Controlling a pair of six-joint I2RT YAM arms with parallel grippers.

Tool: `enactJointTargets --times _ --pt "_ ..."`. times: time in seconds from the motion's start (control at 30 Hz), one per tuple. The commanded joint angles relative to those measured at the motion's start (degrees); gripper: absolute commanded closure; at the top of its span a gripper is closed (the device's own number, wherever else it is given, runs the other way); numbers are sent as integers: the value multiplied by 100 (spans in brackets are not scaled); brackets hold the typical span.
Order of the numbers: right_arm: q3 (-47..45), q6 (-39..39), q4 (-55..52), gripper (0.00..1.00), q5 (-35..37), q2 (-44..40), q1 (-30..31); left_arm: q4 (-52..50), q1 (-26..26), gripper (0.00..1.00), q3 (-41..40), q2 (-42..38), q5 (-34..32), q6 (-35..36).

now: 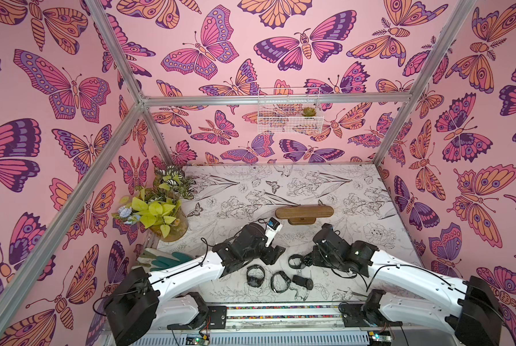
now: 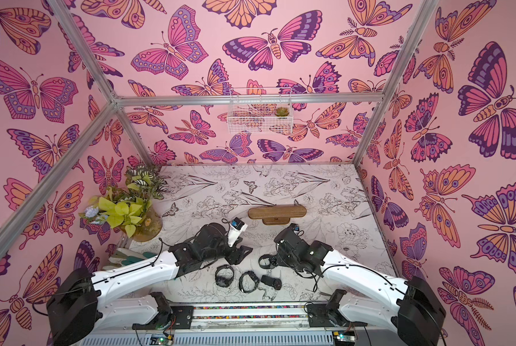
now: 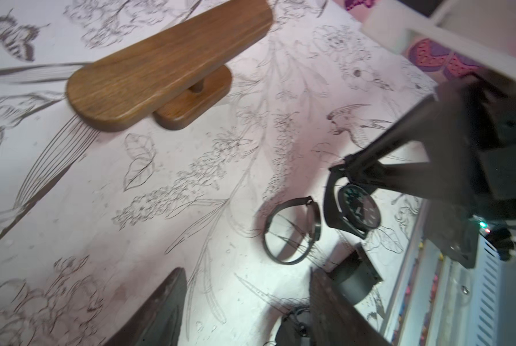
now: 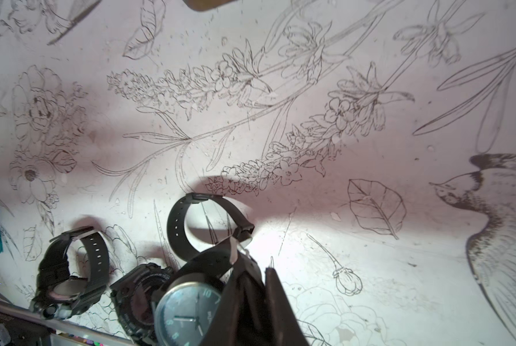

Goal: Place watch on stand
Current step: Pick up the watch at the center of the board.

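Black strap (image 4: pixel 175 227) looks soft, watch (image 4: pixel 187 317) case heavier and likely to swing; right fingers (image 4: pixel 244 299) pinch narrowly on strap beside case; left fingers (image 3: pixel 158 311) wide, empty.

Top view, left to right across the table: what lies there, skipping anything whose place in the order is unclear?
Potted plant → first black watch → second black watch → third black watch. Left out, overlapping: gloves, stand, fourth watch.
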Motion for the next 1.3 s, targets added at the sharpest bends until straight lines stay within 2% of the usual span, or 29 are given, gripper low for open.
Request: enactJointTargets --times 0.0,0.07,0.17,0.3,0.67,0.93,1.27 --pt "299 -268 -571 83 319 -107 29 414 -333 36 102 89 240 642" --pt "460 -342 -712 83 388 -111 36 686 -673 36 51 88 148 1029" --pt "640 -450 -783 83 353 -103 35 1197 -911 34 -59 136 244 1282" --pt "756 -495 -724 83 298 -98 36 1261 -958 33 132 530 492 1242" --pt "769 -513 -331 83 -19 -75 45 1269 -1015 28 557 1215 575 1102" --pt "699 -449 -119 83 -176 -58 54 1290 -1017 34 792 1601 667 1029" --pt "664 -409 -15 83 -208 -32 54 1236 -1017 41 819 1707 617 1061"
